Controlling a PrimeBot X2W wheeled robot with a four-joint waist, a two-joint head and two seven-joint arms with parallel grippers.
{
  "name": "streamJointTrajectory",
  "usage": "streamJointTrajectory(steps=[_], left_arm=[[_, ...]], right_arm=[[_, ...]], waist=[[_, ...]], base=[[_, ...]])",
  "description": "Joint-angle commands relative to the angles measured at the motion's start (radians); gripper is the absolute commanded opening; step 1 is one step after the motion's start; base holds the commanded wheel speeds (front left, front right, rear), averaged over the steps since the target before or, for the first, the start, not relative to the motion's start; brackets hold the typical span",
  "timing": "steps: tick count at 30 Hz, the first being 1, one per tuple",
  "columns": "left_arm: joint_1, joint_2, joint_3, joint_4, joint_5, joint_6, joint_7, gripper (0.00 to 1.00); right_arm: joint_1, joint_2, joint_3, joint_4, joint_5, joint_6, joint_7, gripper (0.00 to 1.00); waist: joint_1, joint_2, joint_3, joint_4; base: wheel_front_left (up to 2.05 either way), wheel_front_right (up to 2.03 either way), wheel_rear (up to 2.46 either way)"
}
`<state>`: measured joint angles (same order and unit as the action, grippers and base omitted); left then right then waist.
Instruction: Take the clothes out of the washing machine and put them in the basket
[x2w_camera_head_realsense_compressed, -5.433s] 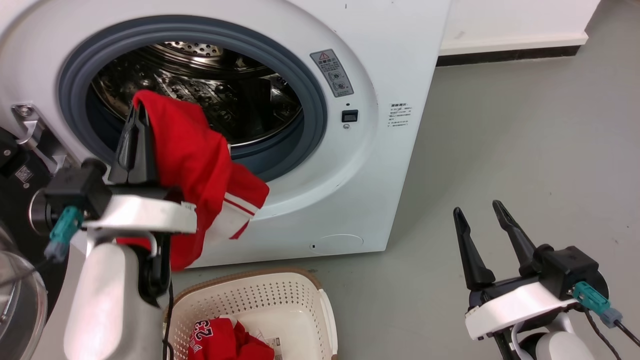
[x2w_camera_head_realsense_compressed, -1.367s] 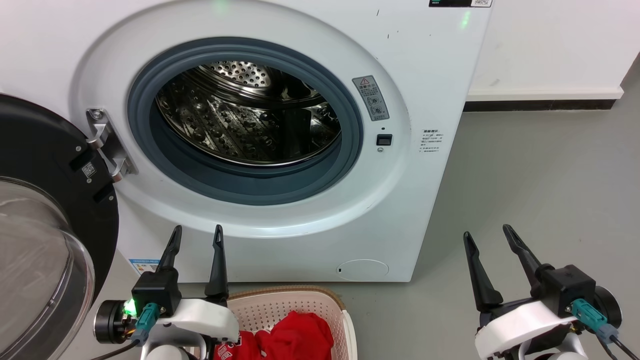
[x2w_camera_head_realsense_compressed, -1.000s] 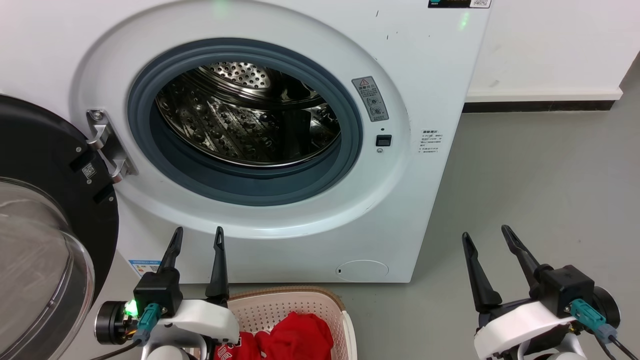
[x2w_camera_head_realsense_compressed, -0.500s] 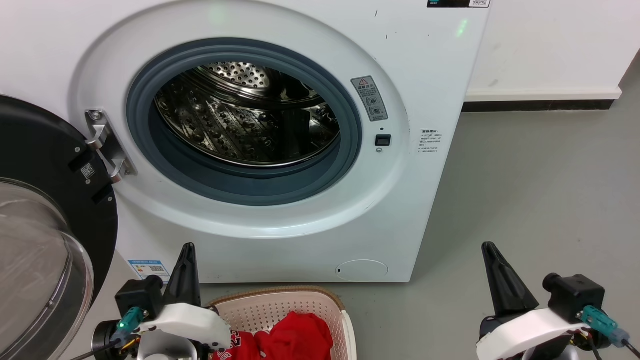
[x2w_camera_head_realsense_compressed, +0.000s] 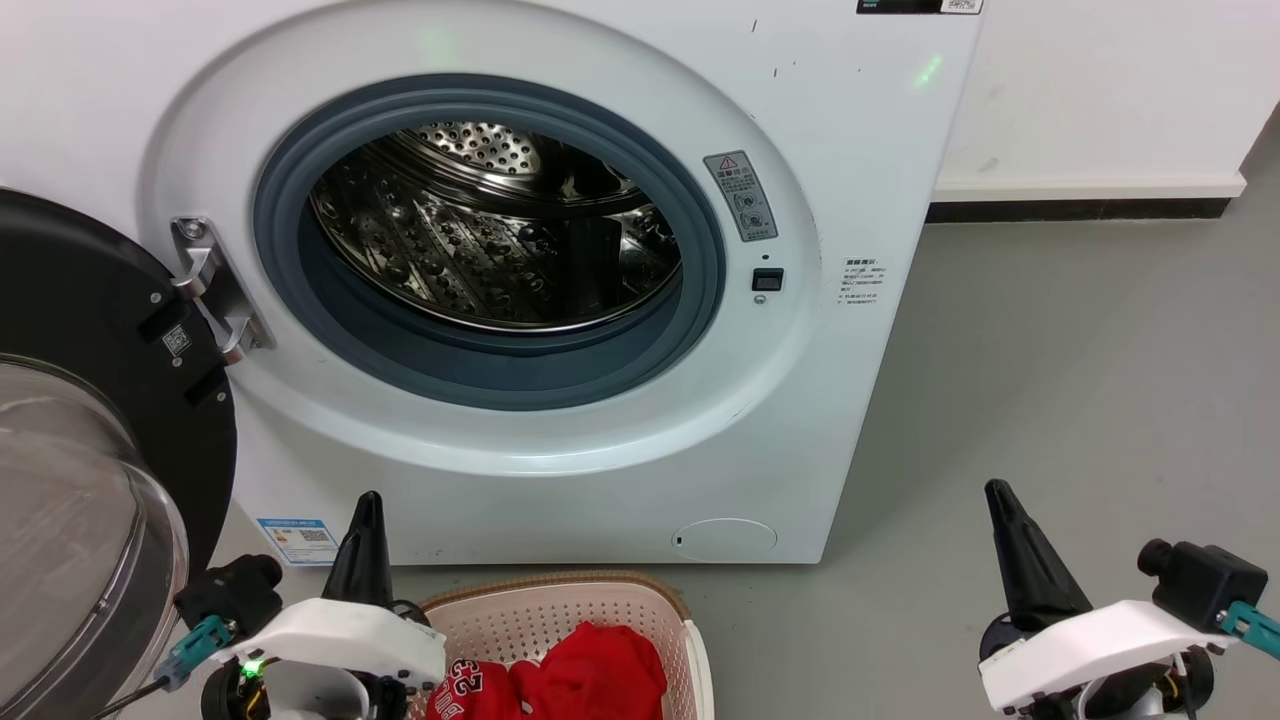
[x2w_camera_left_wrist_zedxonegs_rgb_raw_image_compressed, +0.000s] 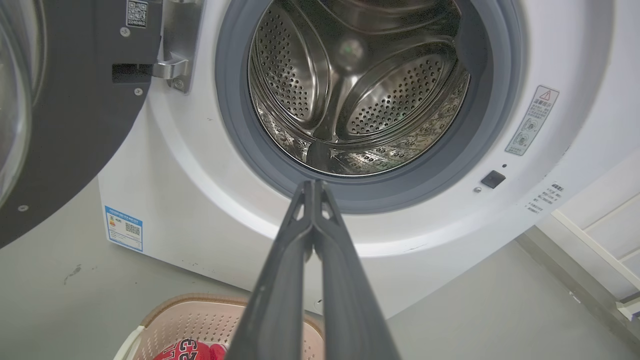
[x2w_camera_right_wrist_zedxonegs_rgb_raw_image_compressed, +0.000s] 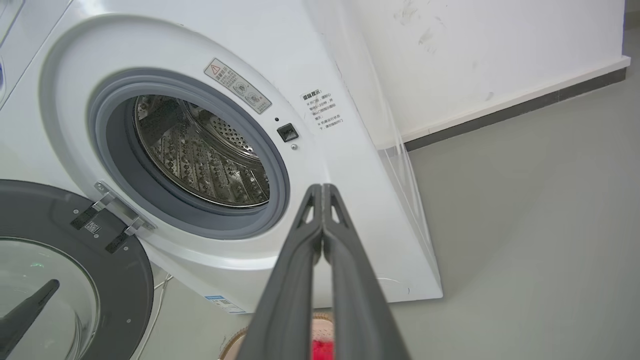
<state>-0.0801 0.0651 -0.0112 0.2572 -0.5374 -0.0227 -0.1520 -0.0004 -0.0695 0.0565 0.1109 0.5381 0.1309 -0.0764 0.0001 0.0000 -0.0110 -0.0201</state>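
At lower corners, left claw (x2w_camera_head_realsense_compressed: 368, 500) and right claw (x2w_camera_head_realsense_compressed: 995, 490) sit pressed together, empty; bright red clothes (x2w_camera_head_realsense_compressed: 590, 680) lie in cream perforated plastic basket (x2w_camera_head_realsense_compressed: 545, 618).

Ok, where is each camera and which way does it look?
Head view: on the robot's head, facing forward and down at the washing machine and basket; left pincer and right pincer poke up at the bottom.
Left wrist view: on the left wrist, facing straight into the drum; its shut fingers rise from the bottom.
Right wrist view: on the right wrist, facing the machine at a tilt; its shut fingers rise likewise.
Shared: all three see the drum; head and left wrist views see red clothes in the basket.
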Motion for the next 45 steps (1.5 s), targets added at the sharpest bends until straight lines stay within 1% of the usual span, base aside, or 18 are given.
streamJointTrajectory(steps=[1,21,45], left_arm=[[-0.02,0.002,0.008,-0.018,-0.033,-0.006,0.007,0.0],[-0.025,-0.002,0.041,-0.018,-0.326,-0.035,0.08,0.0],[-0.03,-0.007,0.074,-0.017,-0.608,-0.064,0.151,0.0]], right_arm=[[-0.032,-0.008,-0.004,-0.007,0.039,0.0,0.003,0.0],[-0.055,-0.017,-0.03,0.03,0.348,0.0,0.039,0.0],[-0.076,-0.019,-0.062,0.068,0.639,0.0,0.079,0.0]], waist=[[-0.0001,0.0,0.0,0.0],[-0.0001,0.0,0.003,0.004],[-0.0001,0.0,0.006,0.009]], base=[[0.0,0.0,0.0],[0.0,0.0,0.0],[0.0,0.0,0.0]])
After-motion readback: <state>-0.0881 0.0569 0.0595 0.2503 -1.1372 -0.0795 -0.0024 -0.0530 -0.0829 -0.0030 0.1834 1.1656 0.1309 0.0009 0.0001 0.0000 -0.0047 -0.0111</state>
